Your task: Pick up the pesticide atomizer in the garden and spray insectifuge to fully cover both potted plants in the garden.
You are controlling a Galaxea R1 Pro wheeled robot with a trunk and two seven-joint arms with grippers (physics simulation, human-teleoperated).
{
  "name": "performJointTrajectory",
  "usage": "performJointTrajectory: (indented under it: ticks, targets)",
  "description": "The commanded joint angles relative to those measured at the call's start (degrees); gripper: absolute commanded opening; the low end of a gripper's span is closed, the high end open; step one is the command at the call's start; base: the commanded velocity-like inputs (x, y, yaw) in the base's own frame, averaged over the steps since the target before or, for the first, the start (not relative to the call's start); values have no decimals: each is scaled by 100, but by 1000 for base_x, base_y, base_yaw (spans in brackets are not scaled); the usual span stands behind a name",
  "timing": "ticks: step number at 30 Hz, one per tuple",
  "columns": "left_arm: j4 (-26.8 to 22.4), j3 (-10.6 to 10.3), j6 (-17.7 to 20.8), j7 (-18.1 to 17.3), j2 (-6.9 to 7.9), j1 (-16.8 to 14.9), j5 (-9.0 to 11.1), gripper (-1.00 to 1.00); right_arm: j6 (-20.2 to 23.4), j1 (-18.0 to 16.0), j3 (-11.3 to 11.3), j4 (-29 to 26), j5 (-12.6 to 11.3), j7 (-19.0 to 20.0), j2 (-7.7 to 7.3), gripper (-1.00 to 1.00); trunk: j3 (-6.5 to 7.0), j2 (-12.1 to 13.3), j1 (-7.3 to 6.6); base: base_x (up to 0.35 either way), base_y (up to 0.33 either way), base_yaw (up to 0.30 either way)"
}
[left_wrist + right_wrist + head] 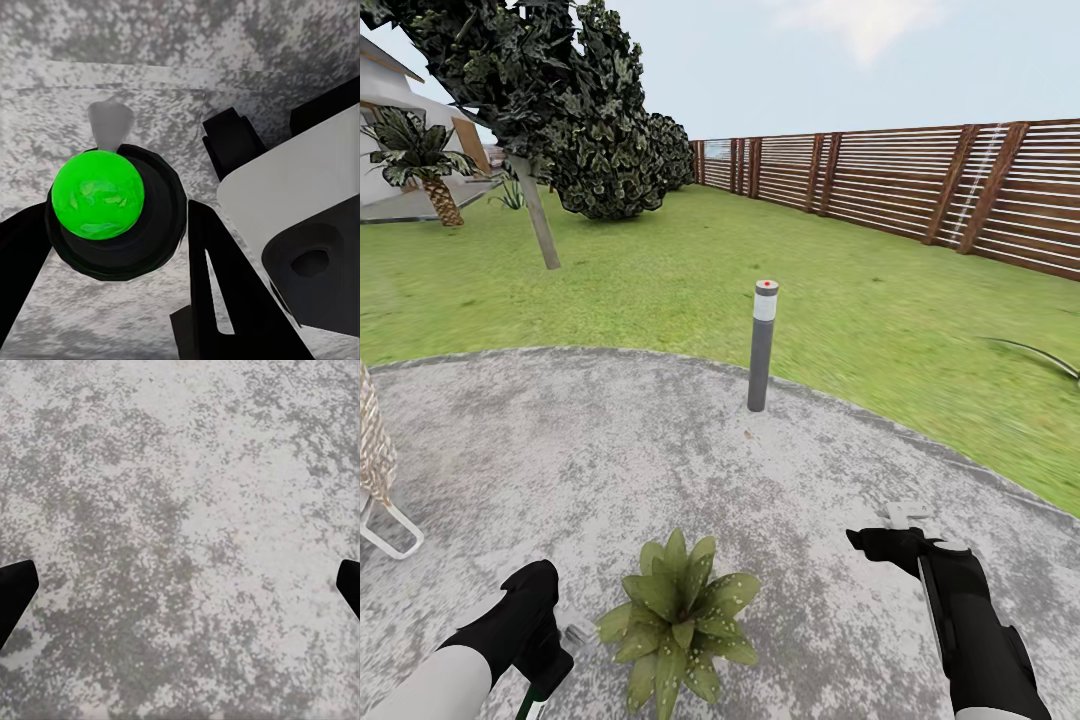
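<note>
The low potted plant (678,620), a rosette of pointed, white-speckled green leaves, sits on the round patio (660,460) of mottled grey stone, between both arms. The left gripper (545,672) clamps a glossy green, black-collared garden tool (97,196). The right gripper (905,520) is spread wide over bare paving. A slim grey bollard lamp (762,345) stands at the patio's edge.

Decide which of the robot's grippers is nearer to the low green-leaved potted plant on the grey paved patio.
Left. The left gripper sits just beside the low green-leaved potted plant, on its left. The right gripper is farther off to the plant's right, over bare grey paved patio.
</note>
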Motion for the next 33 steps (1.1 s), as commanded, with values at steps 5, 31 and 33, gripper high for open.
performJointTrajectory:
  ticks: [5,31,33]
  targets:
    - [-10,-34,43,-59,5,-2,-50,-100,13,-5,-14,-8,60,57,6,100,-5,-2,-1,0,0,0]
    - [-10,-46,31,-60,5,-11,-50,-100,13,-5,-33,-16,57,57,6,100,46,-2,-1,-53,116,-120]
    - [-10,-46,32,-59,5,-11,-50,-100,13,-5,-34,-17,59,57,6,100,54,-2,-1,-157,264,-240]
